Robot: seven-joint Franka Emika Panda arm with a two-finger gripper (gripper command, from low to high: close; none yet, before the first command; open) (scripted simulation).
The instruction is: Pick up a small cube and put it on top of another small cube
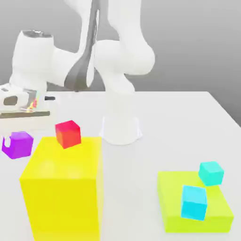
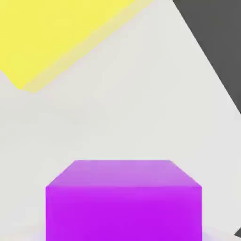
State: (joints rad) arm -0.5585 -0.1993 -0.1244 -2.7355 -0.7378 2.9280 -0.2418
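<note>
Purple cube [image 1: 18, 144] sits at the exterior view's far left, just left of the tall yellow block [image 1: 63, 188] and directly under the end effector [image 1: 19, 123]. In the hand view the purple cube [image 2: 123, 200] fills the near field, square-on, with bare white tabletop [image 2: 141, 108] beyond it and a corner of the yellow block [image 2: 52, 33] further off. End effector clamped on the purple cube, fingers drawn in as far as the cube allows.

Handling judgement: small, rigid, light; glossy faces likely a bit slippery, so grip wants to be on two flat opposite side faces, centred, not on edges or corners. No fragility expected.

Candidate targets: red cube [image 1: 68, 133] on top of the yellow block, near its far edge, just right of the held cube; two cyan cubes [image 1: 194, 202] on the low green slab [image 1: 194, 202] at the exterior view's right. Stacking will need a level, well-centred release.
</note>
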